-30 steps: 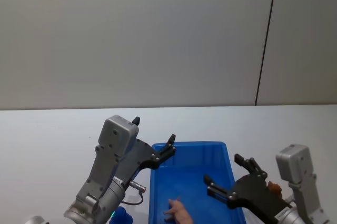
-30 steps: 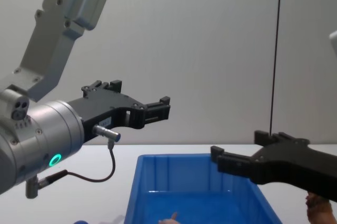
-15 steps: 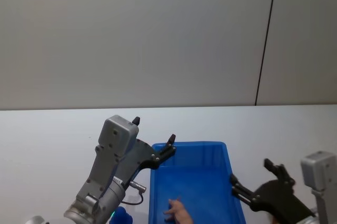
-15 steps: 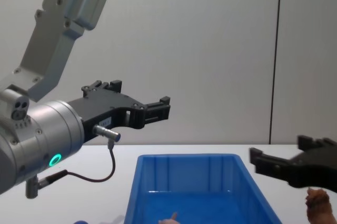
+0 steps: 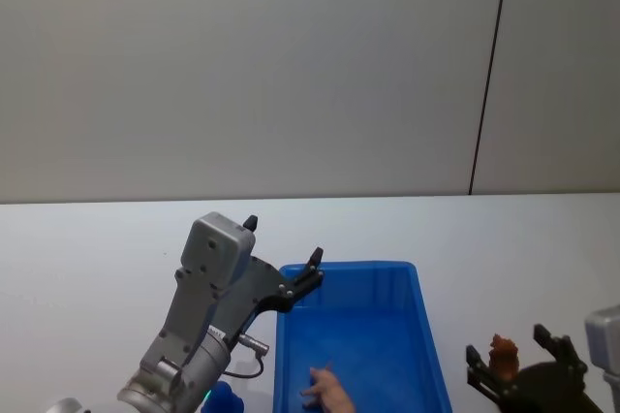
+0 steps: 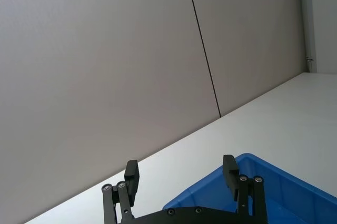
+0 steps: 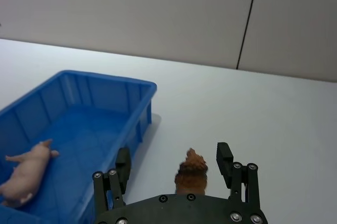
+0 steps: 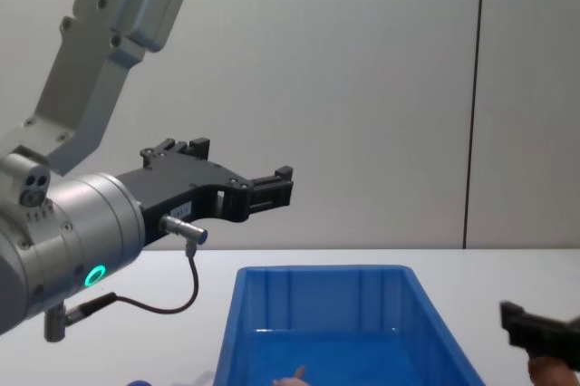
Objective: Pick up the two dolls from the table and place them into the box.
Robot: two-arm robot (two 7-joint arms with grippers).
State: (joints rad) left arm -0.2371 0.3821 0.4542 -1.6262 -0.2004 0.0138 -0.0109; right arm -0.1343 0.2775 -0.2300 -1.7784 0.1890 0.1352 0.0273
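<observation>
My right gripper (image 5: 508,347) sits low at the near right, over the tabletop (image 5: 97,238) just right of the box (image 5: 349,267). Its fingers (image 7: 224,154) are spread apart with the brown doll (image 7: 192,169) upright between them, and I see a gap on each side, so nothing is clamped. The doll stands on the tabletop outside the box, near its right wall. My left gripper (image 5: 283,240) is held high above the far left corner of the box, with its fingers (image 6: 131,176) apart and nothing between them. A pale pink soft toy (image 7: 26,169) lies on the floor of the box at its near end. A rounded blue shape (image 5: 221,398) shows just left of the box, under my left arm; I cannot tell what it is.
</observation>
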